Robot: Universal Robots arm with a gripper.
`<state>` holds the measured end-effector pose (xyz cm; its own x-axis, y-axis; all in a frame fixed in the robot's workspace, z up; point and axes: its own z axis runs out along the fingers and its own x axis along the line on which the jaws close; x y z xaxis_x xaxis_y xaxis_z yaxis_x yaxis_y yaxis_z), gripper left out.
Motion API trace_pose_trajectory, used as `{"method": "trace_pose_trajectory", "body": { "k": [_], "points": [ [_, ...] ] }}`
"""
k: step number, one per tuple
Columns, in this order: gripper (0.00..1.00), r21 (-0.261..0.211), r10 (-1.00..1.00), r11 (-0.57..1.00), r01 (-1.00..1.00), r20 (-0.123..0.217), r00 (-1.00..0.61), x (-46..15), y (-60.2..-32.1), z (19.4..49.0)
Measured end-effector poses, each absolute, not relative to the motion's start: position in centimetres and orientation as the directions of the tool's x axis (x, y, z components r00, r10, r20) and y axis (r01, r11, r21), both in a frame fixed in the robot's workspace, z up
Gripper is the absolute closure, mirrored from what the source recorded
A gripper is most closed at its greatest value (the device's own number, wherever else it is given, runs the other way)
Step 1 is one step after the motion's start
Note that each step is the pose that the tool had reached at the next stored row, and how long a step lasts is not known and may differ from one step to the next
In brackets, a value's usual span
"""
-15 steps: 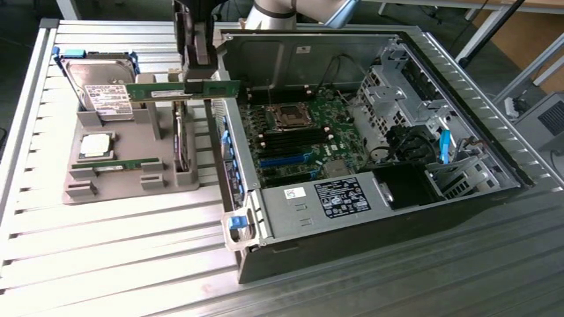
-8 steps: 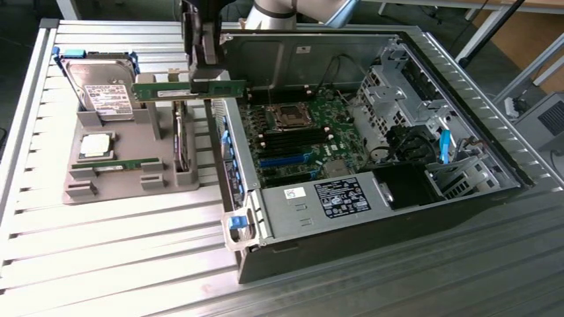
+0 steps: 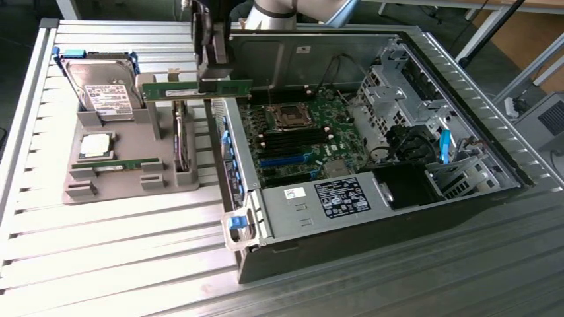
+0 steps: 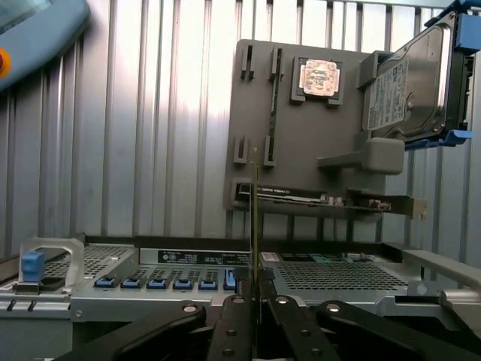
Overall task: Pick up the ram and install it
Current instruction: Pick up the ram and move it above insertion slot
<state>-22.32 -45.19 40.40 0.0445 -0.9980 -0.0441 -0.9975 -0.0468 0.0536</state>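
End effector (image 3: 214, 80) pinches the ram (image 3: 172, 90) by its upper edge, jaws narrow. It hangs level over the gray tray (image 3: 132, 148), just beside the open computer case (image 3: 273, 63).

open computer case (image 3: 282, 56) beside grey tray (image 3: 132, 148) (hard drive (image 3: 104, 89) upright)

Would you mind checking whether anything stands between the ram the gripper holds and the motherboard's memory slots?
Nothing visible does. The gripper, shut on the ram, holds it above the open case's edge. The black memory slots beside the processor socket lie bare, and the cables sit further to the exterior view's right.
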Motion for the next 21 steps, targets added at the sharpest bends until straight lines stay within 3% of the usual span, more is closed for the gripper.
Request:
{"method": "trace_pose_trajectory", "body": {
  "k": [21],
  "points": [
    [0.87,0.054,-0.998,-0.047,-0.997,-0.044,0.044,-19.1,-45.2,40.4]
  ]
}}
